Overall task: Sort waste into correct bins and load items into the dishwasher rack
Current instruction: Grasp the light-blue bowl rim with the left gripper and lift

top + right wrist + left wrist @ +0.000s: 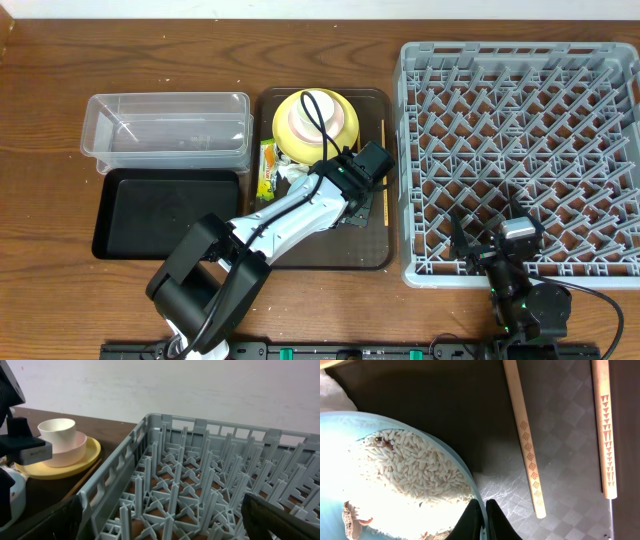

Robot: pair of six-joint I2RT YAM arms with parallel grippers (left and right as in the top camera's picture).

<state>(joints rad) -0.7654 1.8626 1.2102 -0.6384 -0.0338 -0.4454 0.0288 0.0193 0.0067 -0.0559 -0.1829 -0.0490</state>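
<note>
Just 6 o'clock of the yellow plate [75, 465], the light blue bowl [335, 425] is being pinched at its rim by the left hand [482, 519]; its rice [415, 470] is likely being risked by any tilt or slip

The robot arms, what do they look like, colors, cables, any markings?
The left arm has white links between black joints, with a black cable looping from its wrist and small green lights there. The left gripper has plain black fingers. The right arm is mostly black, with a grey wrist block, a green light and a black cable. Its fingers are dark. No readable markings.
</note>
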